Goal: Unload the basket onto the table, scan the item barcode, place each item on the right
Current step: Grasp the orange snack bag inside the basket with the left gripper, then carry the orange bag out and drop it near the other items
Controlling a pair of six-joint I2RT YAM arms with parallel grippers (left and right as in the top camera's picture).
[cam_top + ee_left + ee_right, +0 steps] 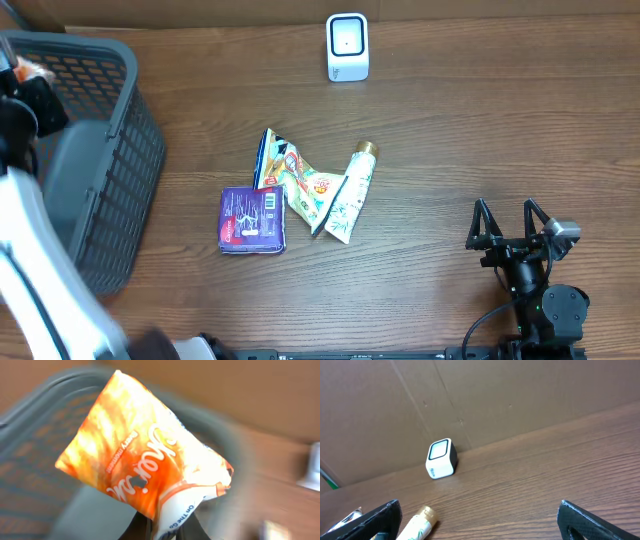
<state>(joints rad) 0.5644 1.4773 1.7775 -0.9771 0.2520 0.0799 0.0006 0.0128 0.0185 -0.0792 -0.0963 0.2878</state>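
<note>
Overhead: scanner (pixel 347 47) top centre; purple packet (pixel 252 220), snack bag (pixel 297 182) and tube (pixel 352 192) mid-frame. Grey basket (pixel 110 170) at left. Right gripper (pixel 505 208) lower right, fingers spread wide, empty.
Left wrist: left gripper (pixel 162 529) pinched tight on the lower edge of the orange packet (pixel 145 460), frame centre, over the basket; background blurred.
Right wrist: fingers wide at the bottom corners, scanner left of centre, tube bottom left.

Left wrist cam: blur is smearing the grey basket but not the orange packet (pixel 145 460); its small print is reading. Bottom edge is cutting off the left gripper (pixel 167 529), right edge the scanner (pixel 312 467). Overhead: white arm (pixel 40 270) is covering pt of the basket. Right wrist cam: bottom edge is cropping the tube (pixel 417 522) & the right gripper (pixel 477 512).
</note>
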